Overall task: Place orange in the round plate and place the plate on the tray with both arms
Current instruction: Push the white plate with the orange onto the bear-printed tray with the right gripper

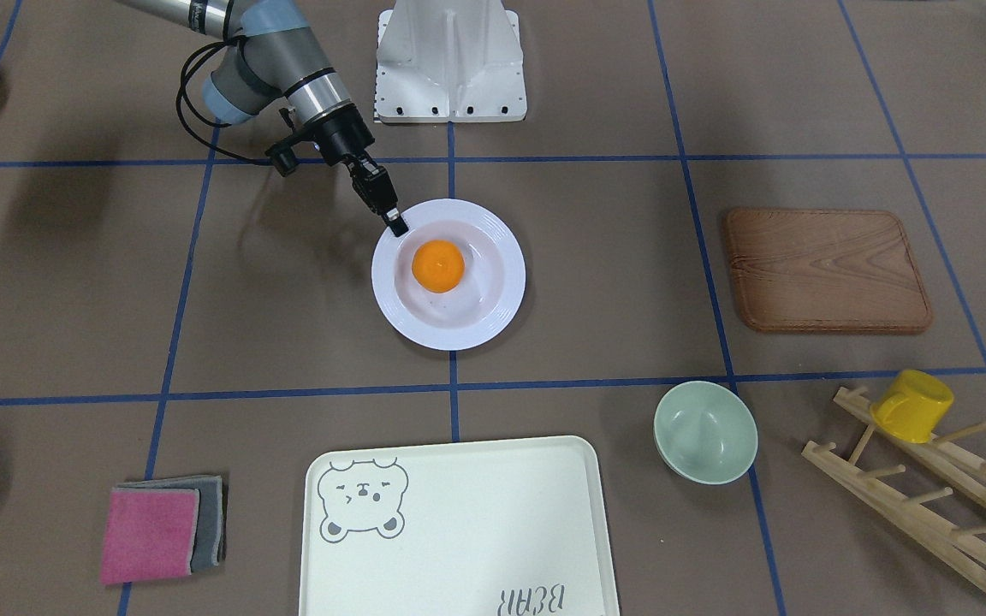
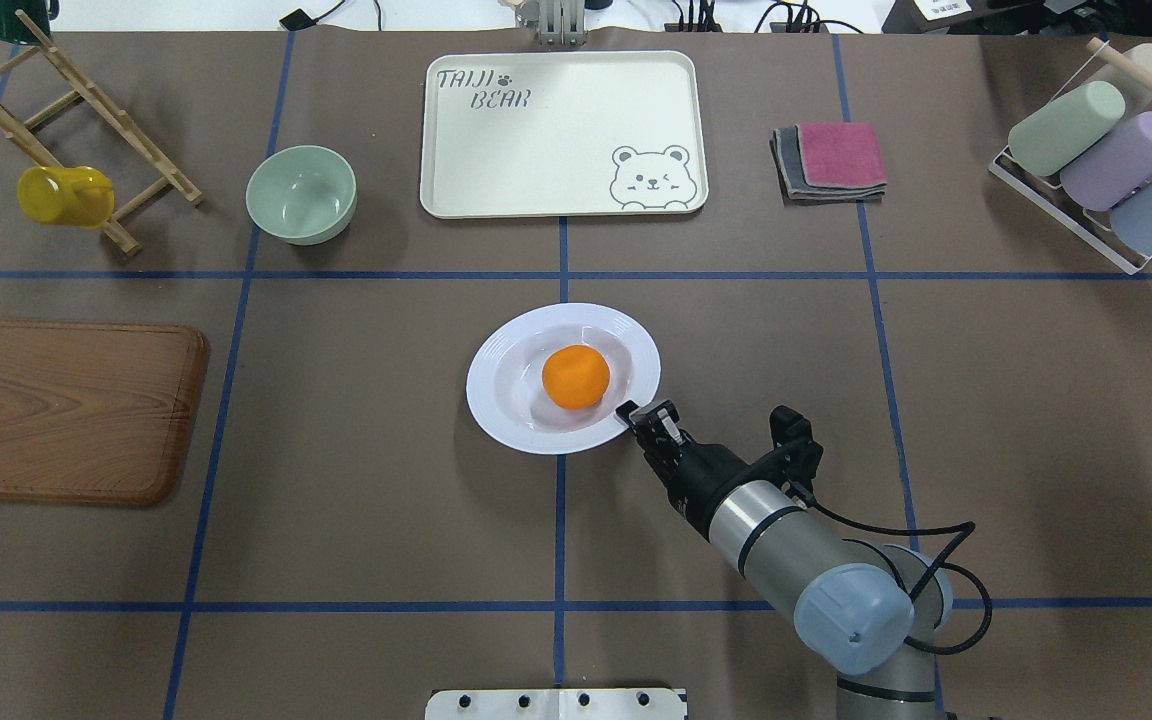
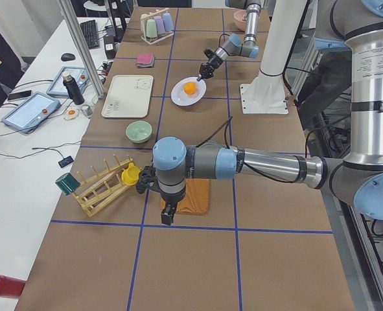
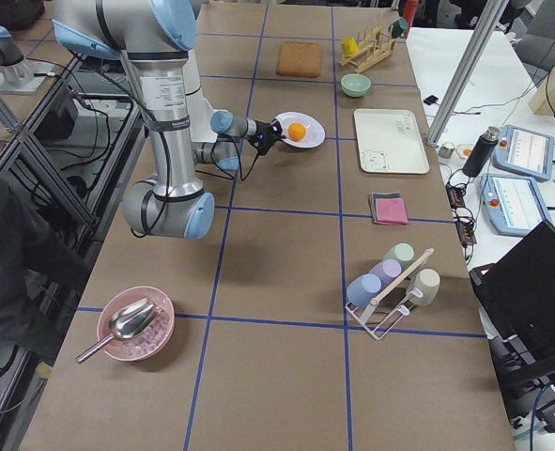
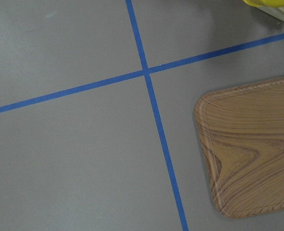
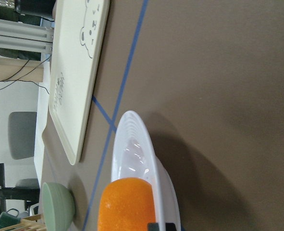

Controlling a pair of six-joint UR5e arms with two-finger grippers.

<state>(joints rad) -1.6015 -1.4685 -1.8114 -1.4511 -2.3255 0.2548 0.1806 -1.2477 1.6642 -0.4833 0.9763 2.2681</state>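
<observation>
— One orange [image 1: 438, 265] is all I count. Where is it?

— It sits in the dip of the round plate [image 1: 493, 321]. It is small, round and bumpy. The plate is white and shiny, with little ridges round its wide rim. It lies flat on the brown table [image 1: 596, 257], right on a blue tape line.

— And the tray [image 1: 476, 530]?

— One tray, cream, a long shape with soft corners and a grey bear face. It lies well apart from the plate, with nothing on it.

— What does the right gripper [image 1: 396, 224] do?

— Its two black fingers are pinched close together on the plate's rim, on the robot's side.

— And the left gripper [image 3: 167, 215]?

— It hangs over the table, pointing down, next to the wooden board [image 1: 827, 269]. I cannot tell if it is open or closed.

— What else is there?

— One pale green bowl [image 1: 705, 432], smooth and round. One yellow mug [image 1: 912, 406] hung on a rack of wooden sticks [image 1: 929, 505]. Two square cloths, a fuzzy pink cloth [image 1: 151, 535] on top of a grey cloth [image 1: 210, 522]. Four soft-coloured cups [image 2: 1086, 150] lie in a white wire rack [image 2: 1066, 225]. One pink bowl [image 4: 160, 334] has a silver scoop [image 4: 127, 321] in it.
</observation>
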